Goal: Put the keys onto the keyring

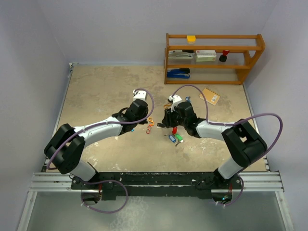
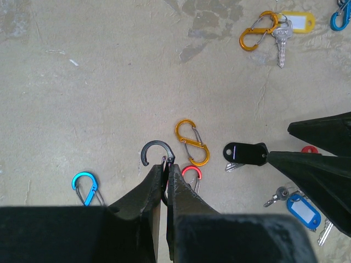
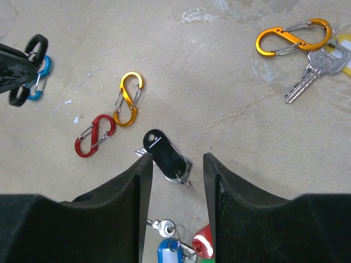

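Near the middle of the bench (image 2: pixel 109 82) the left end effector (image 2: pixel 166 167) is clamped tight on a black clip (image 2: pixel 156 150), whose hooked end sticks out past the fingertips. Opposite it, the right end effector (image 3: pixel 176 159) has its jaws apart and low over the surface, straddling the black-tag key (image 3: pixel 162 150). That key lies flat between the fingers, nearer the left one, and is not gripped.

An orange clip (image 3: pixel 127 98) and a red clip (image 3: pixel 95 136) lie side by side just beyond the key, between the two arms, and a blue clip (image 2: pixel 85 186) sits beside the held one. A blue-tag key (image 3: pixel 167 252) and a red tag (image 3: pixel 204 241) lie bunched under the right wrist. Farther off, a yellow-tag key (image 2: pixel 281 46) touches a second orange clip (image 2: pixel 258 30) and looks hooked on it, though I cannot be sure.

The step in hand appears to be the pick of the black-tag key, with the black clip held ready as its ring. Next the right jaws would need to close on the plastic tag, which gives more to grip than the thin ring. The key could then be lifted and its ring brought to the clip's gate. The gate is small and partly hidden by the left fingers (image 2: pixel 148 192), so alignment will be tight. A flat tag may also skid on the bench as the jaws close.
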### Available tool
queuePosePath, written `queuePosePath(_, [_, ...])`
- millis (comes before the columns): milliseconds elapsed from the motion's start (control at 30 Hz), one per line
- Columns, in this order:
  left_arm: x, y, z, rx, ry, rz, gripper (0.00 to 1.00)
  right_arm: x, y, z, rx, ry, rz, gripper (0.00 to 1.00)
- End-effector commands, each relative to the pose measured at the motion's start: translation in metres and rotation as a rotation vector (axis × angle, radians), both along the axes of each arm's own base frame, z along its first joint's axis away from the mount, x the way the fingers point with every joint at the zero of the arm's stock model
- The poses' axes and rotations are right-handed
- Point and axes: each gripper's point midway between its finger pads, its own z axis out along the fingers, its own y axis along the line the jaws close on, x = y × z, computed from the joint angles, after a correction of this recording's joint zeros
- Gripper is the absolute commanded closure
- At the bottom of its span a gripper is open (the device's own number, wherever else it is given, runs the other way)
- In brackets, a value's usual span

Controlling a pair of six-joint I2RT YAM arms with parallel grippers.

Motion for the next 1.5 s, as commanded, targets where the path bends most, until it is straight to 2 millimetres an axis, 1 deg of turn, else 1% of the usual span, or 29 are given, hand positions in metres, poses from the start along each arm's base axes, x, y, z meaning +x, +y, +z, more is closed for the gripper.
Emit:
queuePosePath(0, [0.005,0.002,0.009,-0.029,-0.034,0.027,1.0,-0.001,-0.005,0.015,0.014,-0.035,-0.013,0.55])
queuePosePath(233, [0.005,0.003,0.008,-0.029,-0.032,0.029,1.0,-0.009,-0.007,0.006,0.001,-0.013,0.01,0.56])
queuePosePath(467, [0.005,0.003,0.006,-0.025,-0.028,0.029,1.0,-0.013,-0.009,-0.002,-0.018,0.001,0.023,0.56])
queuePosePath(1000, [0.006,0.003,0.004,-0.023,-0.025,0.031,1.0,-0.01,-0.004,-0.011,-0.029,0.02,0.043,0.61])
queuePosePath(1367, [0.007,0.004,0.004,-0.022,-0.024,0.03,1.0,-0.008,-0.005,-0.016,-0.037,0.026,0.035,0.68])
queuePosePath(1467, [0.007,0.003,0.003,-0.023,-0.022,0.028,1.0,-0.008,-0.005,-0.017,-0.038,0.028,0.035,0.72])
